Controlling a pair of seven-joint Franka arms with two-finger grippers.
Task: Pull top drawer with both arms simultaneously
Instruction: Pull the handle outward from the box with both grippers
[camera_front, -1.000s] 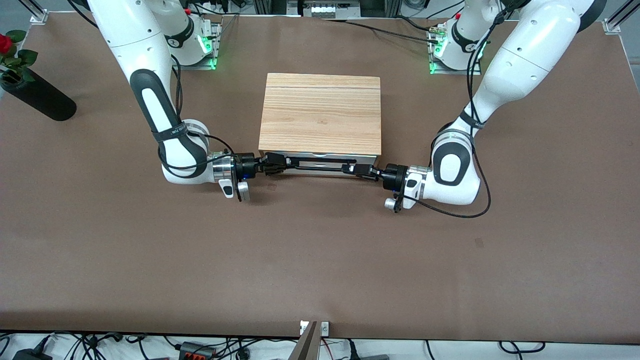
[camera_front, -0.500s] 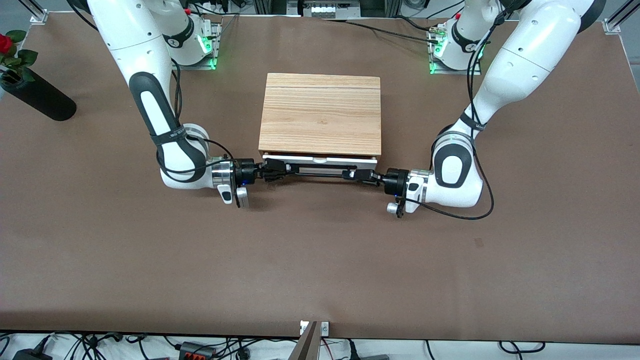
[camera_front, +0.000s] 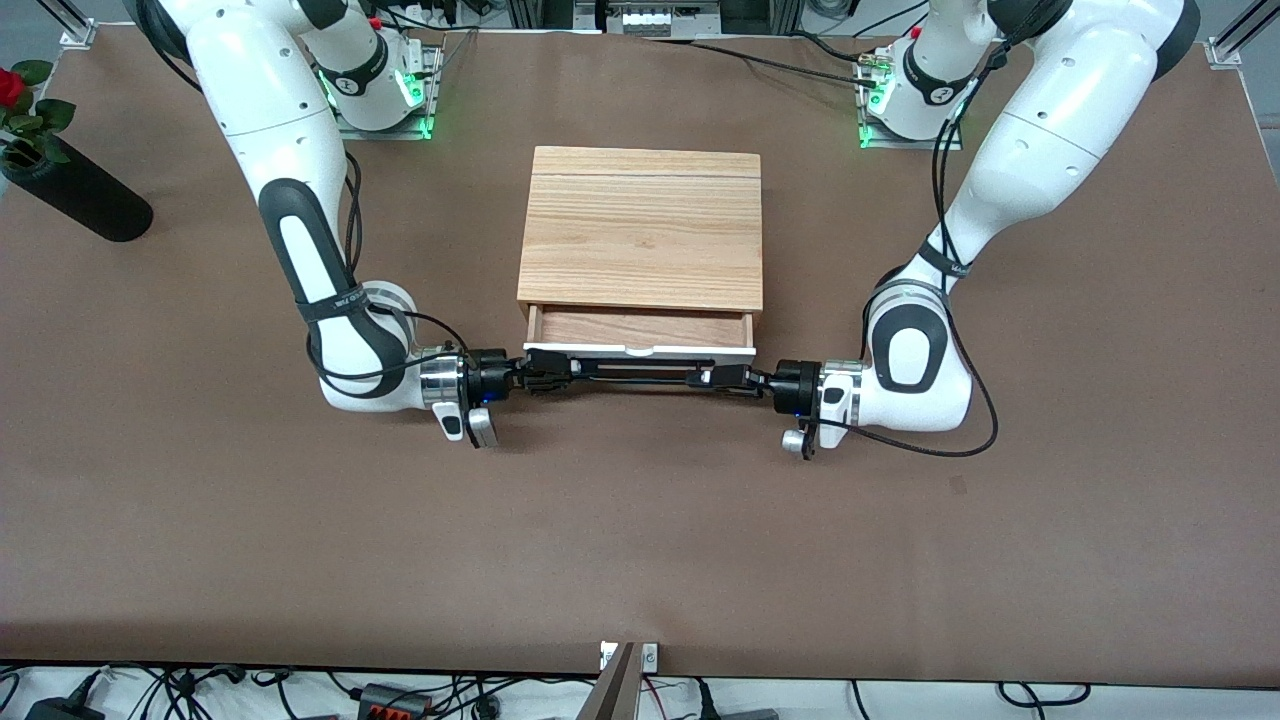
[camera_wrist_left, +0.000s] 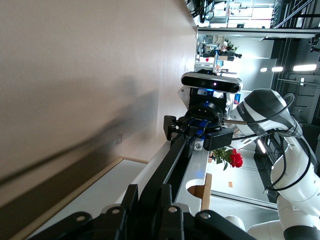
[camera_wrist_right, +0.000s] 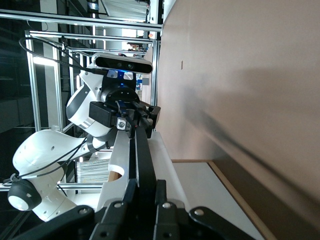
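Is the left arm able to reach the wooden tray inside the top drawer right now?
Probably not yet. The left claw is shut on the handle, like the right claw. The top drawer is only partly out, so a narrow strip of tray shows under the cabinet.

You see a matt brown counter (camera_front: 640, 540), an oak-grain wood cabinet (camera_front: 640, 228), a smooth white drawer (camera_front: 640, 350) front and glossy white plastic arms (camera_front: 290, 150).
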